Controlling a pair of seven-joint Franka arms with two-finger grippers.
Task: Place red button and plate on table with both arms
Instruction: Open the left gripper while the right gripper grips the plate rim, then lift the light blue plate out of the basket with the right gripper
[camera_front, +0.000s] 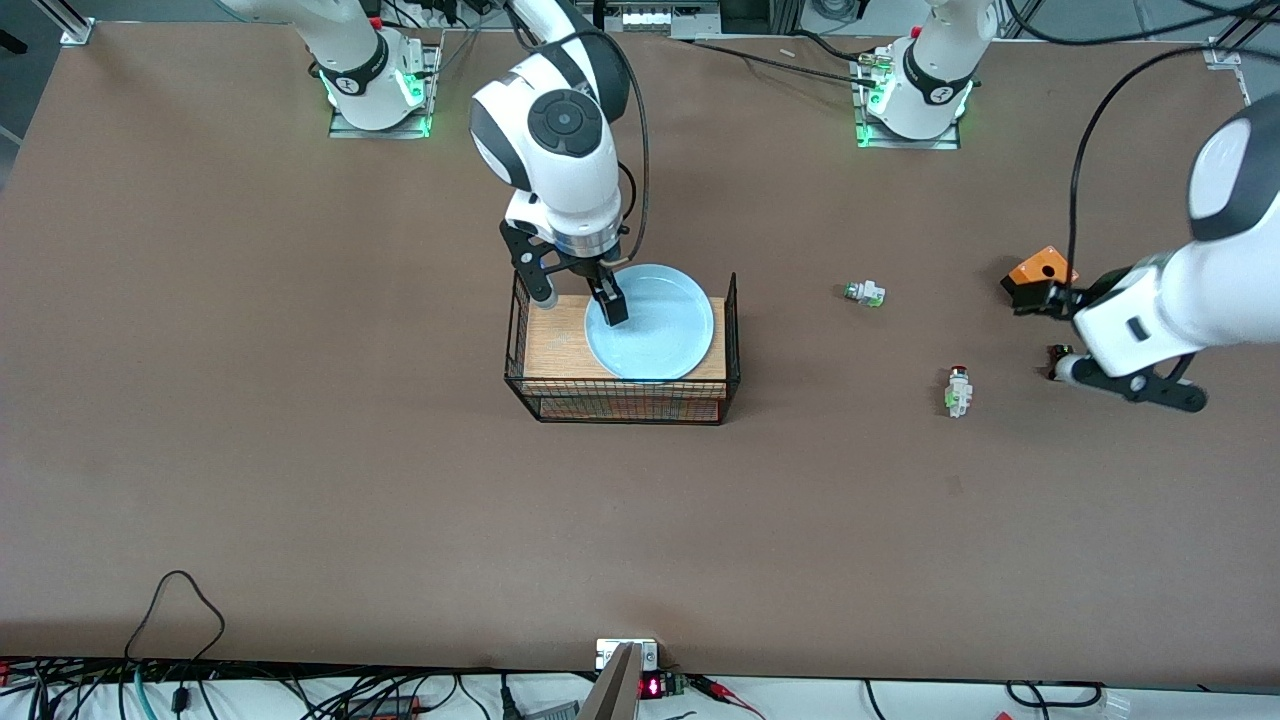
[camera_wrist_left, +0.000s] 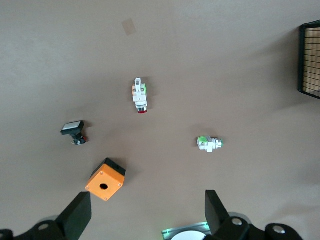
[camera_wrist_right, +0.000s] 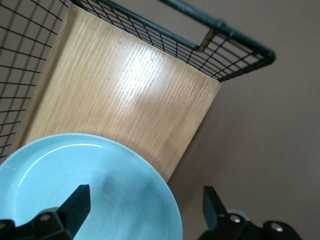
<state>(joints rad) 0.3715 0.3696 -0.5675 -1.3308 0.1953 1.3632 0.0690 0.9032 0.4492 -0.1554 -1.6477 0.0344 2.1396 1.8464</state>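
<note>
right gripper (camera_front: 580, 292) wide open, empty, straddling plate (camera_front: 650, 322) rim on rack (camera_front: 625, 395): close squarely. left gripper (camera_wrist_left: 147, 212) open, empty, above orange box (camera_wrist_left: 105, 179): centre on red button (camera_front: 958, 390).

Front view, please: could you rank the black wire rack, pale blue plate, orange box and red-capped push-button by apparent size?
1. Black wire rack with wooden top
2. Pale blue round plate
3. Orange box
4. Red-capped white push-button
</note>
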